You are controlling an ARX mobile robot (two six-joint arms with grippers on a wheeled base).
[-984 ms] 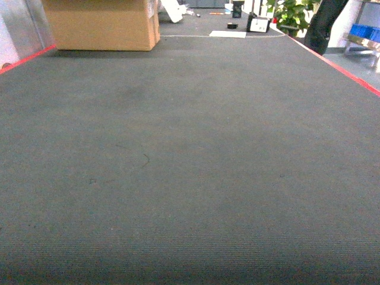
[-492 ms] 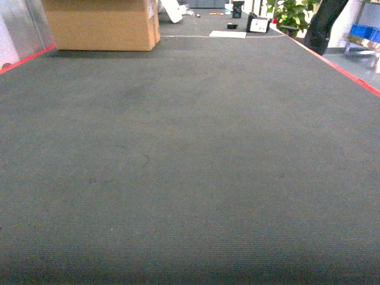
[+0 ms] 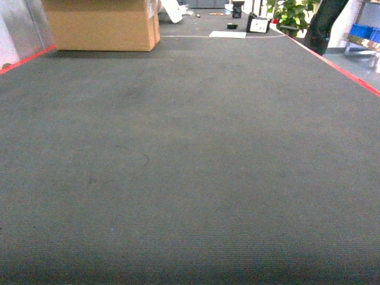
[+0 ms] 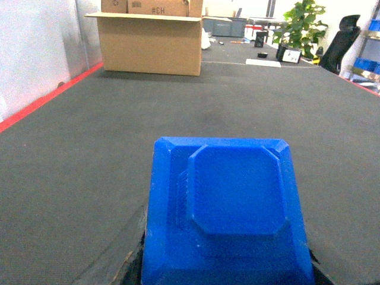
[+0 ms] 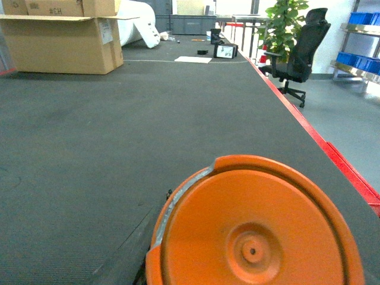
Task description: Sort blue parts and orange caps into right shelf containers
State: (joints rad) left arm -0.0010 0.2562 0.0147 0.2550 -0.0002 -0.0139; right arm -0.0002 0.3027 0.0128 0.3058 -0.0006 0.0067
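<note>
Looking down from the head view, only the dark grey ribbed table mat (image 3: 190,178) fills the frame, edged in red tape, with a tan cardboard box (image 3: 101,24) at the far left and a strip of the bright blue plastic shelf crates (image 3: 363,31) at the far right edge; neither arm nor any loose part shows here.

From the left wrist view, a bright blue faceted plastic part (image 4: 228,208) fills the lower frame, sitting right at the left claw, whose fingers are hidden beneath it. It looks held, with the jaws closed on it.

From the right wrist view, a round orange plastic cap (image 5: 255,228) with a small central dimple sits just as close before the right claw, flat face to the camera. Again the jaws are hidden, but they are closed on the cap. The blue crates (image 5: 359,59) lie well off to the right, past the black office chair (image 5: 300,50), so the right arm is probably nearer.
</note>
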